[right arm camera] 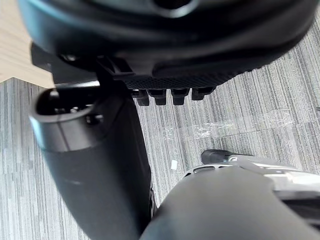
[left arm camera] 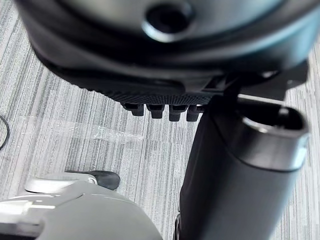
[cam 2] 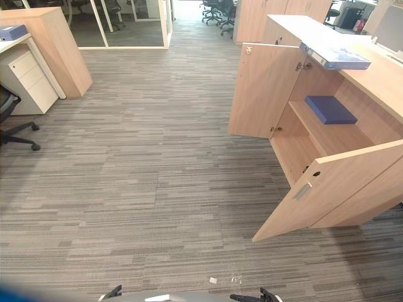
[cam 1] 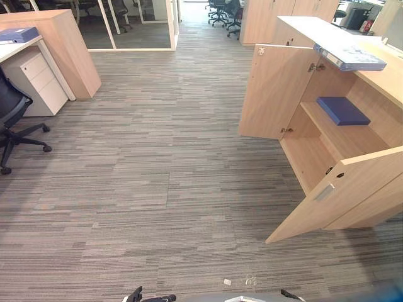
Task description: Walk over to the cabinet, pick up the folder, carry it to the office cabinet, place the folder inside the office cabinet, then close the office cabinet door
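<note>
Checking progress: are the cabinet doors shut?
No, the near door and far door both stand open, showing a folder on the shelf.

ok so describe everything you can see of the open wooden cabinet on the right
The cabinet is low, of light wood-look board, and stands on grey carpet at the robot's right. Both doors are open: the far door hangs on metal hinges, and the near door bears a flat silver handle. Its one shelf carries a dark blue folder lying flat. A second folder lies on top.

Blue folder (cam 1: 342, 111) flat on cabinet shelf (cam 1: 340, 136)
</note>
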{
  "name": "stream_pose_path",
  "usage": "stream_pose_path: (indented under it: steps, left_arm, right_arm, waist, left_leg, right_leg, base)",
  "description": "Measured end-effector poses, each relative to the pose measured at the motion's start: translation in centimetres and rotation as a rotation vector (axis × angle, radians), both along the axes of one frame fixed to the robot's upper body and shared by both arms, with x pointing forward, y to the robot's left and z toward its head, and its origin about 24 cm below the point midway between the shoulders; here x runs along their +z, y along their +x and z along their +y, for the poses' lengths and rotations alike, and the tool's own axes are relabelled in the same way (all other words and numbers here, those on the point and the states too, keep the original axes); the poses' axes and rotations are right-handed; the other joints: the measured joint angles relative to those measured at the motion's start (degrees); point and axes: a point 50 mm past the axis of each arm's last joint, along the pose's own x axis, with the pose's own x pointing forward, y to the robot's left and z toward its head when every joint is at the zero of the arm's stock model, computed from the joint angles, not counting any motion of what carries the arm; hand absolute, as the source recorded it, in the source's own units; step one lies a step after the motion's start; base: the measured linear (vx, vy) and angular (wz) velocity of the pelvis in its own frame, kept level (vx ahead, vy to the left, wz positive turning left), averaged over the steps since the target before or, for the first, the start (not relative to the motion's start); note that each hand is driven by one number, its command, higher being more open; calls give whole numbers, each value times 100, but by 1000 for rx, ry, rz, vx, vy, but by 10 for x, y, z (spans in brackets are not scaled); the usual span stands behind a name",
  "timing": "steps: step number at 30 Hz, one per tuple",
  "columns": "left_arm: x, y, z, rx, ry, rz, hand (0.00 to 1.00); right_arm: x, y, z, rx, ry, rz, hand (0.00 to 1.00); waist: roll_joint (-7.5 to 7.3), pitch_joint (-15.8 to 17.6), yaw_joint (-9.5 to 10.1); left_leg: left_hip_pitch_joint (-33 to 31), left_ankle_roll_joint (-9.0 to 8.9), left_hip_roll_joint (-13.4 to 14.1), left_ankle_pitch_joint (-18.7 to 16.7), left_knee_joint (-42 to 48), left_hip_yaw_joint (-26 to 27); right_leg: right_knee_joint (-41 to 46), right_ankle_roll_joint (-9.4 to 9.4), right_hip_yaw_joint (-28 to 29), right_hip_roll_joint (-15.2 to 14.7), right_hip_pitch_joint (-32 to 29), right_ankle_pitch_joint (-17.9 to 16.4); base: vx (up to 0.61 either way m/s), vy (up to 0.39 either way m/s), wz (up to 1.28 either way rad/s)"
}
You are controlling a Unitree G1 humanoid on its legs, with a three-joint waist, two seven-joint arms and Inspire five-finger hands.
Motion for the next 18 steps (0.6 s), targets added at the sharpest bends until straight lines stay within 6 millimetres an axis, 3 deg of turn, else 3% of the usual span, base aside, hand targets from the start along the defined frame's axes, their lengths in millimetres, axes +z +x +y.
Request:
stream_pose_path:
  steps: [10,18]
  left_arm:
    - [1,3,0,1,-9,-28,100]
    - [3,10,3,-112,56,-30,100]
  right_arm:
    - [0,1,0,-33,8,-9,100]
    - [0,2,3,-38,11,-14,100]
  waist:
    - [-16,114,-1]
    - [-98,182,-1]
  left_leg:
    - [148,47,4,203,-309,18]
    - [196,61,3,253,-419,24]
  right_leg:
    - [-16,51,-70,11,15,-5]
    - [-101,-1,-91,18,34,29]
  base:
    - [-22,-5,0]
    - [-12,-2,0]
